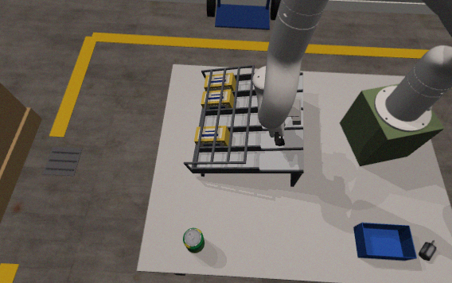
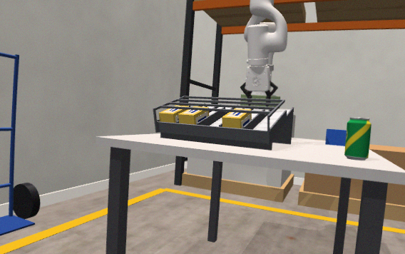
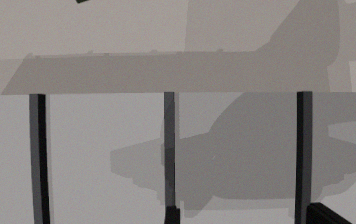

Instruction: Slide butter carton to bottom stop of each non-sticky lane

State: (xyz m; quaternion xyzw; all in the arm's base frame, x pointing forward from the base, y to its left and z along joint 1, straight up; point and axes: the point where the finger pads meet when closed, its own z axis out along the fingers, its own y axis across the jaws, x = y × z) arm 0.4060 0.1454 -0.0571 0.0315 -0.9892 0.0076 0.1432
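Exterior view: tool [image 1: 279,138] [image 2: 259,97] [image 3: 243,212] wide and empty at upper centre; lift it straight up, clear of the lane dividers [image 1: 278,149] [image 3: 169,145].

Top view: yellow floor tape [image 1: 179,41] [image 2: 249,204] running from 12 toward 3 o'clock, turning down at 10. Exterior: grey wall [image 2: 89,71] filling 9 o'clock, orange-beamed rack [image 2: 187,53] standing at 12, blue trolley [image 2: 13,107] waiting at 9.

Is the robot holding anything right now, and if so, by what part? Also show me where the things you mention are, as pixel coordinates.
Nothing is held: the tool [image 1: 279,139] [image 2: 259,96] is open above the shelf [image 1: 247,171] [image 2: 214,135], and all three butter cartons [image 1: 212,135] [image 2: 236,119] sit in its lanes.
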